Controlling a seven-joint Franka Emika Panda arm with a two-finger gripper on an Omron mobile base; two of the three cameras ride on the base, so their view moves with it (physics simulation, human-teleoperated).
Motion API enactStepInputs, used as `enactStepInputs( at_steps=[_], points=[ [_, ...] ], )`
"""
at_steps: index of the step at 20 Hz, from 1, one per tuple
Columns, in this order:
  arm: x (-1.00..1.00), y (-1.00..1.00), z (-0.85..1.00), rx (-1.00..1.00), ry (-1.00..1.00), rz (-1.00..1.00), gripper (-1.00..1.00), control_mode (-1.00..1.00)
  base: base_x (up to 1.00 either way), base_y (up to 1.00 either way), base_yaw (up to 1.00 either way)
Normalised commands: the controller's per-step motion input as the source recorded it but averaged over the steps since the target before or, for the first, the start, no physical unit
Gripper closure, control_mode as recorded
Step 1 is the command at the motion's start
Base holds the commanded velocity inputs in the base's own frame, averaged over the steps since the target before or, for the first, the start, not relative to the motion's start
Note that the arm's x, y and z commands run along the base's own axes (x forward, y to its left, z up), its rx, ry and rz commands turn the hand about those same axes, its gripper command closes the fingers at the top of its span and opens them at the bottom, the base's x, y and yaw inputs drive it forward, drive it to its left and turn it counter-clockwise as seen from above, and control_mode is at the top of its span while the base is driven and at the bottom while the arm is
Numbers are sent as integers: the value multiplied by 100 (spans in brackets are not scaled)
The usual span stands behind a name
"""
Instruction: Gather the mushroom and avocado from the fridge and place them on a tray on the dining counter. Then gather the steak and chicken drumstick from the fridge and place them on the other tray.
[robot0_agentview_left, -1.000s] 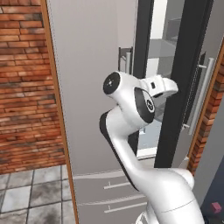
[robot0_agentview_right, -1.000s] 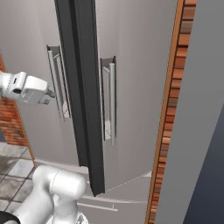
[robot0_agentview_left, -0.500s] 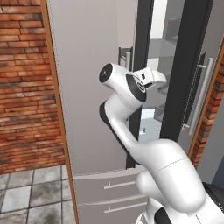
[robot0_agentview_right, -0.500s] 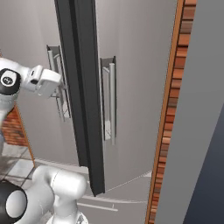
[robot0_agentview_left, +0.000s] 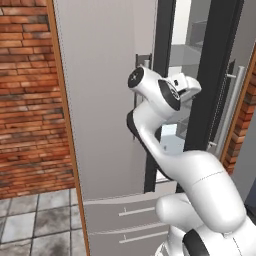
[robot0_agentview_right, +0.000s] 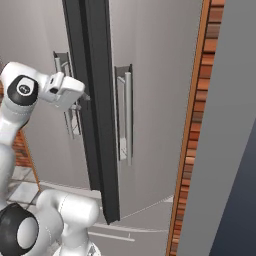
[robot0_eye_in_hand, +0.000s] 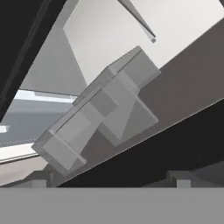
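Grey tiled floor (robot0_agentview_left: 30, 225) shows at the lower left of the left base view, running under the brick wall (robot0_agentview_left: 27, 100) and the fridge (robot0_agentview_left: 105, 100) base.

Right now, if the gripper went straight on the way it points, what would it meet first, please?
Most likely the inner side of the fridge's right door: it lies directly ahead of the open gripper, though depth is hard to judge.

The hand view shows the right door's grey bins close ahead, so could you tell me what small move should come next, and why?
Probably move the open claw on into the gap and push the right door wider open from its inner side; the tall grey fridge looks barely ajar.
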Motion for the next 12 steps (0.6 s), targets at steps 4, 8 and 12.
enactStepInputs(
  at_steps=[4, 8, 12],
  points=[
    [1, -67, 0, 0, 1, 0, -100, -100, 0, 0, 0],
    [-6, -76, 0, 0, 0, 0, -100, -100, 0, 0, 0],
    [-24, -87, 0, 0, 1, 0, -100, -100, 0, 0, 0]
  ],
)
